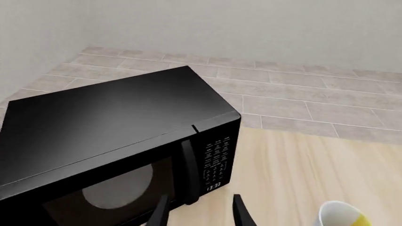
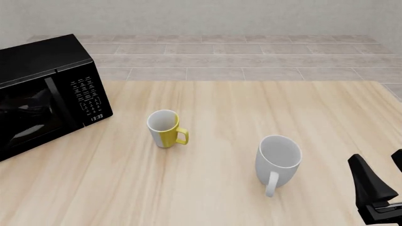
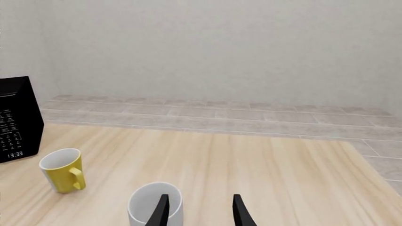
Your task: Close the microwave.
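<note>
So the table [image 2: 251, 108] is the biggest thing going, a pale wood-grain top with a grey tiled floor [image 2: 238, 61] and a plain light wall behind it.

Next down is the microwave [image 2: 44, 94], a glossy black box sitting at the far left of the table in the front view, partly cut off by the frame edge. Its door looks flush with the body from both the front and the left wrist view (I can't spot any gap), the white keypad sits on the side nearest the mugs, and the little clock reads 13:33. You can see the pale turntable plate through the dark glass in the left wrist view.

Then the mugs. The white mug [image 2: 278, 160] stands upright toward the right of the table, handle pointing at the near edge. The yellow mug [image 2: 164, 128] is smaller, upright, white inside, roughly mid-table between the microwave and the white one, well apart from both.

Smallest bits: the right hand [image 2: 383, 181] sits at the near right corner, fingers spread, just beside the white mug and gripping nothing. The left hand [image 1: 197, 212] shows in its own wrist view and at the left edge of the front view, fingers spread too, just in front of the microwave door, holding nothing.
</note>
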Robot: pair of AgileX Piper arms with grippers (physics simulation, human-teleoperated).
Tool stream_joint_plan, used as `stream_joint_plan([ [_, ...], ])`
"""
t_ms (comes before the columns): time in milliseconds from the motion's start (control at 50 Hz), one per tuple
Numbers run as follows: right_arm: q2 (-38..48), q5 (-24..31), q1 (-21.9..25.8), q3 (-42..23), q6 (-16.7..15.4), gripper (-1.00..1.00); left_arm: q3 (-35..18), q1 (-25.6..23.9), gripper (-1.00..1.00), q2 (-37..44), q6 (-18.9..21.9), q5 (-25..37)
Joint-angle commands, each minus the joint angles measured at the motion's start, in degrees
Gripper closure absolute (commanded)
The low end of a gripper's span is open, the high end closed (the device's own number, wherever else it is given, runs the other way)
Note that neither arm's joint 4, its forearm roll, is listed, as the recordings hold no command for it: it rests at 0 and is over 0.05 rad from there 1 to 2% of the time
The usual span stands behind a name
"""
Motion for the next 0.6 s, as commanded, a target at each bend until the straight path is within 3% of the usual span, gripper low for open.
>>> stream_joint_plan([
  [20, 0.0, 0.0, 0.3, 0.0, -0.1, -1.0, 7.1, -2.6, -1.0, -30.8, 1.2, 17.8],
  [60, 0.0, -0.1, 0.3, 0.0, 0.0, -1.0, 6.7, -3.0, -1.0, -32.3, 0.9, 19.7],
  [240, 0.0, -0.4, -0.1, 0.0, -0.2, -1.0, 3.7, -6.4, -1.0, -53.6, 2.3, 39.7],
  [260, -0.1, -0.4, 0.0, 0.0, -0.2, -1.0, 6.8, -7.6, -1.0, -56.9, 2.9, 39.4],
  [380, -0.1, -0.5, 0.1, 0.0, -0.5, -1.0, 3.6, -11.9, -1.0, -57.1, 3.3, 41.5],
  [600, -0.1, -0.3, -0.4, 0.0, -1.0, -1.0, 2.0, -14.4, -1.0, -57.1, 4.3, 41.0],
])
